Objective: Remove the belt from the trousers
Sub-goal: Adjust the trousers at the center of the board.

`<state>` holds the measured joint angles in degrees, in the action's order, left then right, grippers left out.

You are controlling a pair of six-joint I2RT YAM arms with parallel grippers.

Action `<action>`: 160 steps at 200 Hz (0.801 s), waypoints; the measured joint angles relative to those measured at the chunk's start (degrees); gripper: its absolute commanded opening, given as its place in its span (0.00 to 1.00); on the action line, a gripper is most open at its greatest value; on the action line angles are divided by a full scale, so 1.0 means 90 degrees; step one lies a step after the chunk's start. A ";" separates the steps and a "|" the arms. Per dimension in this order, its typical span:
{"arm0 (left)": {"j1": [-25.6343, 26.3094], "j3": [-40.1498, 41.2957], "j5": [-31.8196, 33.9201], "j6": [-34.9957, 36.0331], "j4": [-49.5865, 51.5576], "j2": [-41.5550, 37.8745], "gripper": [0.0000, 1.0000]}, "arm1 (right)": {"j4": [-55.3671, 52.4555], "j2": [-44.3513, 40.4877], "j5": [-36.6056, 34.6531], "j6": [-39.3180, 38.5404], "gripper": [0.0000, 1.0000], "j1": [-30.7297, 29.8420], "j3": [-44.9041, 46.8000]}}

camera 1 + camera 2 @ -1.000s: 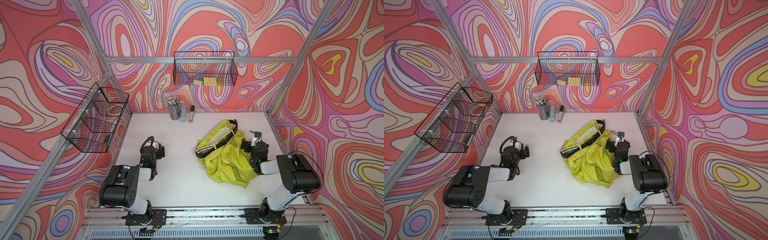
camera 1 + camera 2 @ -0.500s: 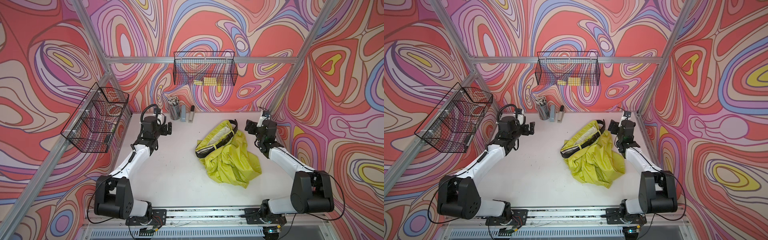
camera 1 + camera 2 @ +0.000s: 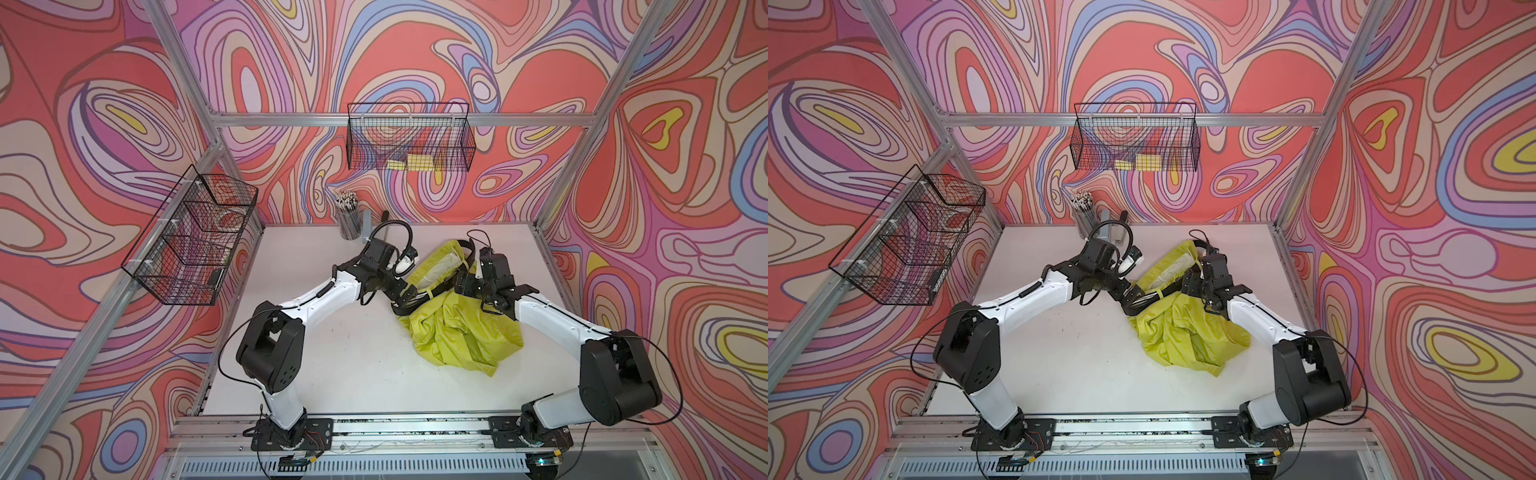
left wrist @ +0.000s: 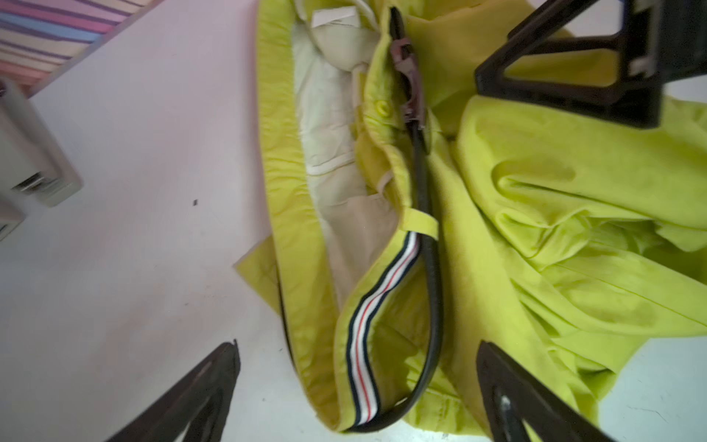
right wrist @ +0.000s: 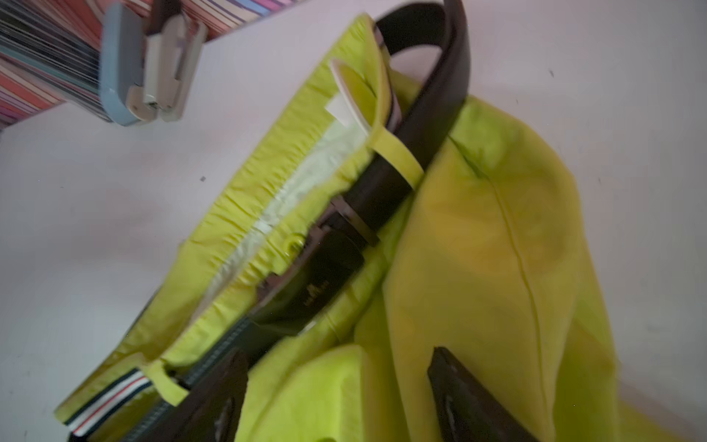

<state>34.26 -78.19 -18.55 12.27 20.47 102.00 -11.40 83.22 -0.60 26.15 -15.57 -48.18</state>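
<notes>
Nothing is done yet: the long black leather-like belt (image 5: 419, 114) sits threaded through the loops of the crumpled bright yellow-green fabric trousers (image 3: 457, 332) on the white surface (image 3: 353, 365), and its dark rectangular buckle (image 5: 317, 283) seems fastened. The left claw (image 4: 355, 344) hangs released over the waistband. The right claw (image 5: 336, 354) straddles fabric by the buckle; I cannot tell whether it is grasping. Only the right wrist view shows the buckle's face.

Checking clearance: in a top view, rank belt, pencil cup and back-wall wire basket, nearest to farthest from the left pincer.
1. belt, just below the left pincer.
2. pencil cup, at the back of the table.
3. wire basket, hung high at the back.
</notes>
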 measured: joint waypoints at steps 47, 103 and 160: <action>0.0396 -0.1341 -0.0148 0.0078 0.0325 0.1217 0.77 | -0.0202 -0.0262 -0.0338 0.0699 0.65 0.0022 0.0525; 0.0384 -0.2883 -0.0663 -0.0357 0.1190 0.2907 0.33 | -0.0117 -0.1064 0.0046 0.0656 0.65 0.0024 0.0726; 0.0289 -0.2970 -0.1292 -0.0374 0.1676 0.2922 0.00 | 0.0289 -0.2475 -0.0073 -0.0384 0.68 0.0024 0.0731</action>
<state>36.86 -104.92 -30.17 8.91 35.55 128.29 -8.80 60.95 -1.26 22.70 -15.35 -41.60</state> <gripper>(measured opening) 0.106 0.675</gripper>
